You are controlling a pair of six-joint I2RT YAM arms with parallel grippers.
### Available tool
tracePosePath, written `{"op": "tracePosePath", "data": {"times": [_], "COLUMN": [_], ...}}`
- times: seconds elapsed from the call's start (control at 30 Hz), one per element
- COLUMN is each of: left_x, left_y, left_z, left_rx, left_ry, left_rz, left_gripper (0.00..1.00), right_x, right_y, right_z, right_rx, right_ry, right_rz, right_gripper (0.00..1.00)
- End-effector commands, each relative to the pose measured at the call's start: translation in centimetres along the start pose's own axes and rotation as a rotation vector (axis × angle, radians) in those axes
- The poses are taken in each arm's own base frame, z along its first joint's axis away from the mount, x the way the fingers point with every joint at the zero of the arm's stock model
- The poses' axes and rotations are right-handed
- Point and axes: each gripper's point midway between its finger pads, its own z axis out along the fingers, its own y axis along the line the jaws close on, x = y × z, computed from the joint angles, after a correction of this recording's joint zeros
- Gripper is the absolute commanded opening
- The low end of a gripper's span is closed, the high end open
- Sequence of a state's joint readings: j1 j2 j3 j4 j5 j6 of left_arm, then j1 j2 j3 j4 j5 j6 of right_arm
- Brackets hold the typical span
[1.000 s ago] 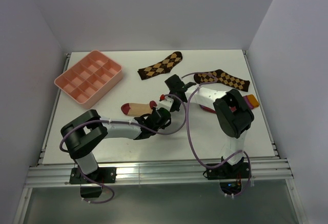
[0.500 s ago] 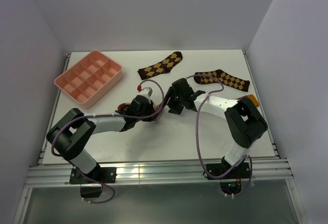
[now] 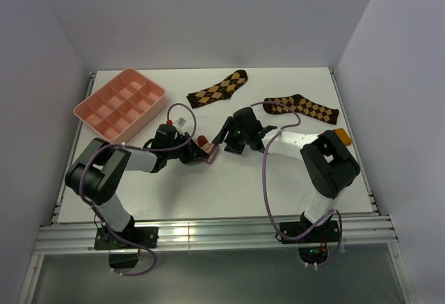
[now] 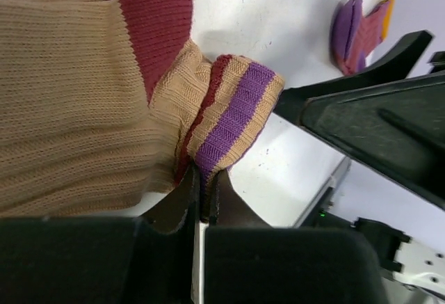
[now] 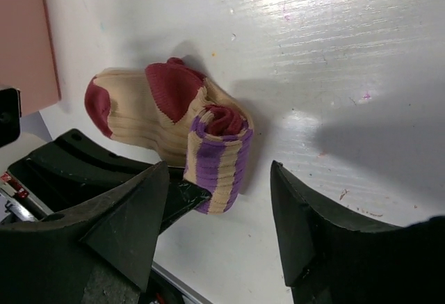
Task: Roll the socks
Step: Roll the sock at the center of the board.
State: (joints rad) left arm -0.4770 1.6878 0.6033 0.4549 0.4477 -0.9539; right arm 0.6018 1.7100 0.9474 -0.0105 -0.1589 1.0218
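No readable branding anywhere: the little white tag (image 3: 180,119) on the left wrist is too small for me to make out

Current state from my end: the tan sock (image 5: 201,130) lies flat on the table (image 3: 229,186) with only its cuff end gathered up, roughly mid-table and a bit left of centre. The maroon toe and heel are on the outside and the striped cuff is wrapped over the end. My left hand (image 4: 201,187) is pressed together on that cuff, pinching the striped edge right at the fingertips. In the wrist view the rest of the sock spreads away from the pinch, flat on the table.

The right hand (image 5: 214,173) is spread wide. It points at the sock from the other side, one finger on each side of the cuff end and neither touching it as far as I can see.

The crimson sock (image 3: 341,137) is well apart from all this, over by the right edge with its orange cuff poking out past the right arm.

Versus a second ago: the tan sock is still in about the same spot. The left arm has swung left, and the right hand has opened up. The two argyle socks (image 3: 219,88) at the back haven't budged
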Motion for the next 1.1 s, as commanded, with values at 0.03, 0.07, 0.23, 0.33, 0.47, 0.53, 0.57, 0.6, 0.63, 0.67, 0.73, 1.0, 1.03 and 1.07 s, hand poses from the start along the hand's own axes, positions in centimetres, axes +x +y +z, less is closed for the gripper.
{"op": "tracePosePath", "data": {"times": [0.03,0.07,0.23,0.33,0.47,0.53,0.57,0.6,0.63,0.67,0.73,1.0,1.03,1.07], "left_x": [1.9,1.9,1.7,1.9,2.4,2.4,2.6,2.6,2.7,2.7,2.8,2.4,2.1,1.8], "left_y": [1.2,1.4,2.4,2.8,3.6,3.9,4.0,4.2,4.4,4.6,5.0,6.6,6.8,6.7], "left_z": [-0.3,-0.3,-0.4,-0.3,-0.2,-0.2,-0.2,-0.2,-0.2,-0.2,-0.2,-0.1,-0.1,-0.2], "left_rx": [-0.007,-0.013,-0.041,-0.044,-0.071,-0.081,-0.088,-0.091,-0.098,-0.106,-0.122,-0.208,-0.221,-0.223], "left_ry": [0.093,0.092,0.092,0.106,0.121,0.122,0.124,0.125,0.128,0.128,0.131,0.123,0.11,0.104], "left_rz": [-0.118,-0.128,-0.193,-0.221,-0.24,-0.25,-0.253,-0.255,-0.262,-0.267,-0.277,-0.258,-0.242,-0.23], "left_gripper": [0.01,0.01,0.01,0.01,0.01,0.01,0.01,0.01,0.01,0.01,0.01,0.04,0.07,0.1], "right_x": [-0.2,-0.2,0.4,0.5,0.7,0.8,0.9,1.0,1.0,1.2,1.3,1.6,1.6,1.7], "right_y": [1.3,1.3,0.6,0.4,0.6,0.6,0.7,0.7,0.8,0.9,0.9,0.5,0.5,0.1], "right_z": [1.1,1.2,2.3,2.8,3.2,3.4,3.5,3.6,3.7,3.7,3.9,4.2,4.2,4.1], "right_rx": [-0.034,-0.037,-0.022,-0.021,-0.033,-0.039,-0.046,-0.052,-0.055,-0.06,-0.068,-0.049,-0.045,-0.026], "right_ry": [-0.006,-0.003,0.015,0.019,0.029,0.04,0.043,0.047,0.05,0.055,0.063,0.085,0.084,0.09], "right_rz": [-0.031,-0.033,-0.038,-0.043,-0.056,-0.059,-0.061,-0.063,-0.065,-0.067,-0.069,-0.088,-0.092,-0.095], "right_gripper": [0.66,0.66,0.62,0.61,0.59,0.58,0.57,0.57,0.57,0.56,0.54,0.22,0.17,0.08]}}
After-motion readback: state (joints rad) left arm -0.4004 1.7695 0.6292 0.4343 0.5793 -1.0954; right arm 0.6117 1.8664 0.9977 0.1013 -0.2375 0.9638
